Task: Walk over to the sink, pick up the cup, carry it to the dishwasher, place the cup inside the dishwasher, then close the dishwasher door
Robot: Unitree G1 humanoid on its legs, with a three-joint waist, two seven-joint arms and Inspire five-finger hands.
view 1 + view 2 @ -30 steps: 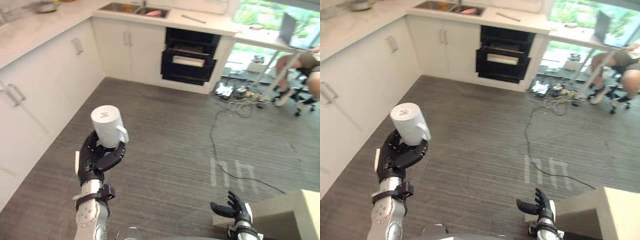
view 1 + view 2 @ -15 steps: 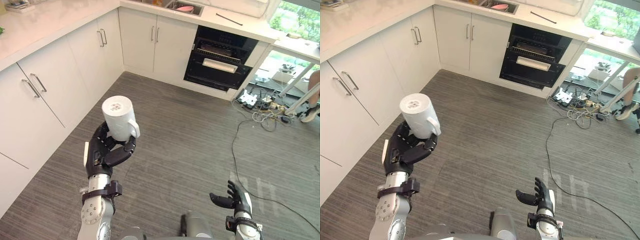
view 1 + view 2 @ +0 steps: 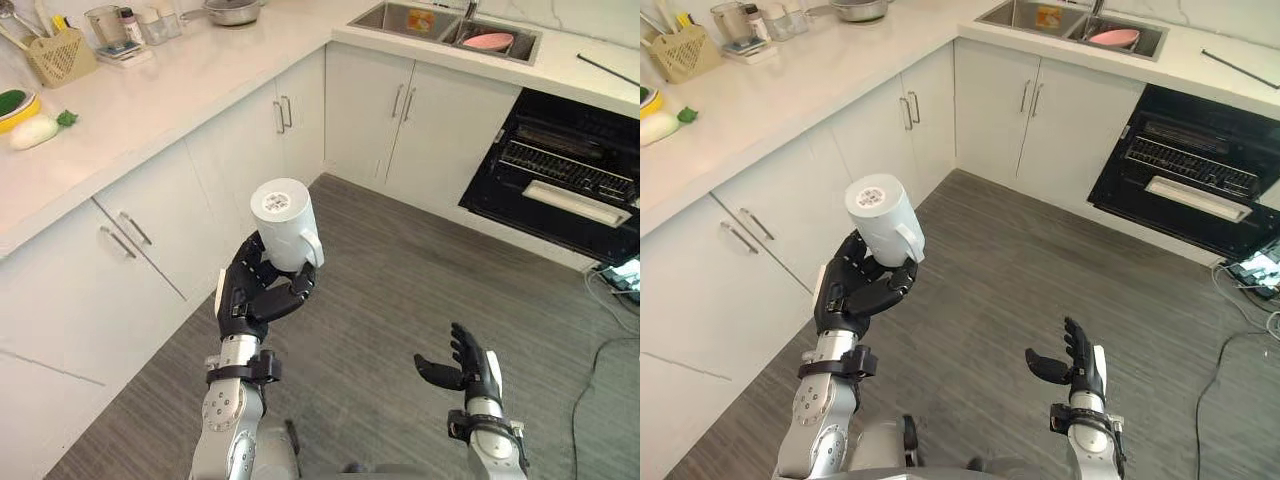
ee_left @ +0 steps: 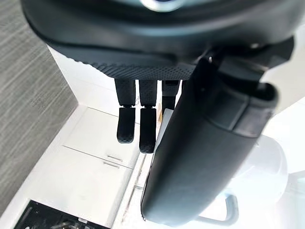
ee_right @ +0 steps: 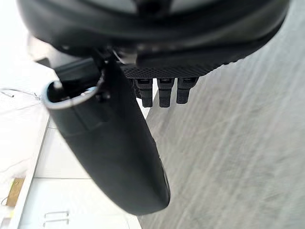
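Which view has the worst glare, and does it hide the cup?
Left wrist view: glare bleaches the cup beyond the left hand to faint edges. Left eye view: even light, cup plainly readable. Right wrist view: cabinets beside the right hand wash out white.

A white L-shaped bench (image 3: 180,95) tops white cabinets (image 3: 150,230) with slim bar handles. On the bench stand a woven basket (image 3: 60,58) of utensils, clear jars (image 3: 105,22) and a metal pot (image 3: 232,12). A yellow dish (image 3: 15,108) and a white vegetable (image 3: 35,130) lie near its edge. The floor (image 3: 400,300) is grey wood-grain.
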